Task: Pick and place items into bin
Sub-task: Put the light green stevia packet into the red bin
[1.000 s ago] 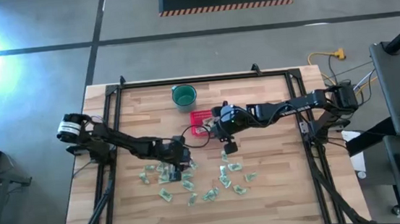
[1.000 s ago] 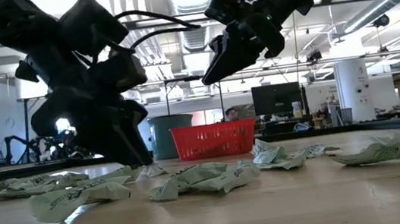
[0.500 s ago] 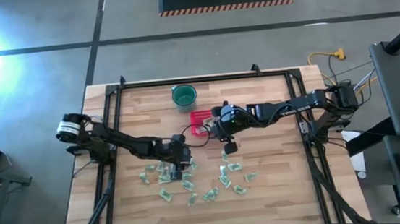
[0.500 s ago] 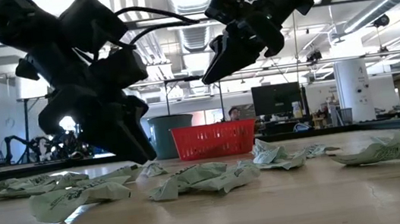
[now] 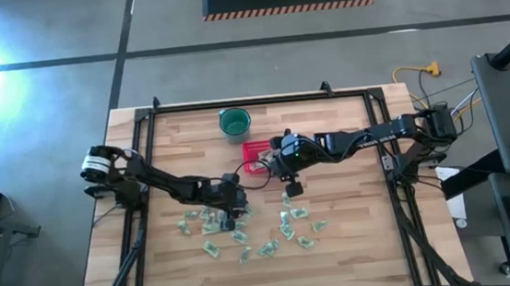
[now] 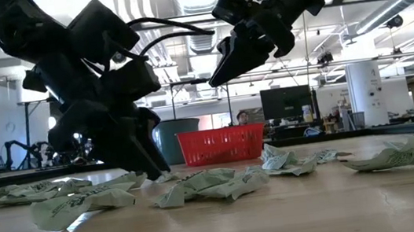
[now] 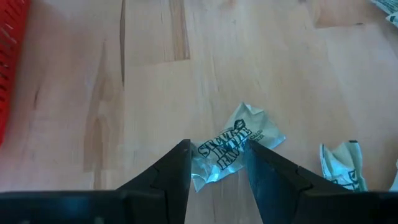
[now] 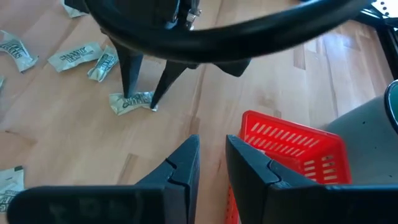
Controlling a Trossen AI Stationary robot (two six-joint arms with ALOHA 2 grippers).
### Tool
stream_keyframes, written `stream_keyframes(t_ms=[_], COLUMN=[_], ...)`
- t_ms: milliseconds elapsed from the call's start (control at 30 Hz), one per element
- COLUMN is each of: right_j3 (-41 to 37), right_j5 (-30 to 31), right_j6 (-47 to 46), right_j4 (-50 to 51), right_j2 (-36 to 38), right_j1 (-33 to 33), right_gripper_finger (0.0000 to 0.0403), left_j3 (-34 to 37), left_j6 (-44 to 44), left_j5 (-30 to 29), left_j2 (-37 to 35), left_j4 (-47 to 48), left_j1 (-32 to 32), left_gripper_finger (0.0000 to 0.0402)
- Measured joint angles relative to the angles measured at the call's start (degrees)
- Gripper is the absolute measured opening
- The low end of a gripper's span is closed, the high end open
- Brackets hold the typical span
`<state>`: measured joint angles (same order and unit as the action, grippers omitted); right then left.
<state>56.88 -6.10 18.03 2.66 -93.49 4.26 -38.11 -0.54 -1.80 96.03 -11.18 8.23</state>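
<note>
Several pale green-and-white crinkled wrapped pieces (image 5: 253, 231) lie scattered on the near half of the wooden table. The red mesh basket (image 5: 256, 154) stands near the table's middle. My left gripper (image 7: 216, 152) is open, pointing down at the table with one finger on each side of one wrapped piece (image 7: 231, 144), which lies flat; the right wrist view shows the same piece (image 8: 132, 101) between those tips. My right gripper (image 8: 212, 146) hangs high, just right of the basket (image 8: 292, 146), with a narrow gap between its fingers and nothing in it. My left gripper comes at the wrapped piece from above with its fingers apart. One finger (image 7: 264, 171) overlaps the piece's edge in the left wrist view. Whether either finger touches the piece, I cannot tell.
A round dark green cup (image 5: 234, 122) stands beyond the basket toward the far edge. More pieces (image 6: 200, 186) lie along the near side in the low view. Bare wood shows on the far right and far left of the table (image 5: 346, 121).
My left gripper has shifted a little toward the table's right, staying low among the pieces with its tips near the table. The right arm has kept still.
</note>
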Motion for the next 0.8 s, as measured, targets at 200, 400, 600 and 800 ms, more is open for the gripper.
stream_keyframes(t_ms=[200,400,600,800], right_j3=[0.0,0.0,0.0,0.0], right_j5=[0.0,-0.1,-0.1,-0.1], right_j6=[0.0,0.1,0.1,0.2], right_j4=[0.0,0.0,0.0,0.1], right_j2=[0.0,0.0,0.0,0.0], right_j1=[0.0,0.0,0.0,0.0], right_gripper_finger=[0.0068,0.0068,0.0068,0.0068], left_j3=[0.1,0.1,0.1,0.3], left_j6=[0.0,0.0,0.0,0.0], left_j5=[0.0,0.1,0.0,-1.2], left_j2=[-1.2,-1.6,-2.3,-5.8], left_j4=[1.8,3.3,4.5,5.2], left_j1=[0.0,0.0,0.0,0.0], left_gripper_finger=[0.0109,0.0048,0.0004,0.0008])
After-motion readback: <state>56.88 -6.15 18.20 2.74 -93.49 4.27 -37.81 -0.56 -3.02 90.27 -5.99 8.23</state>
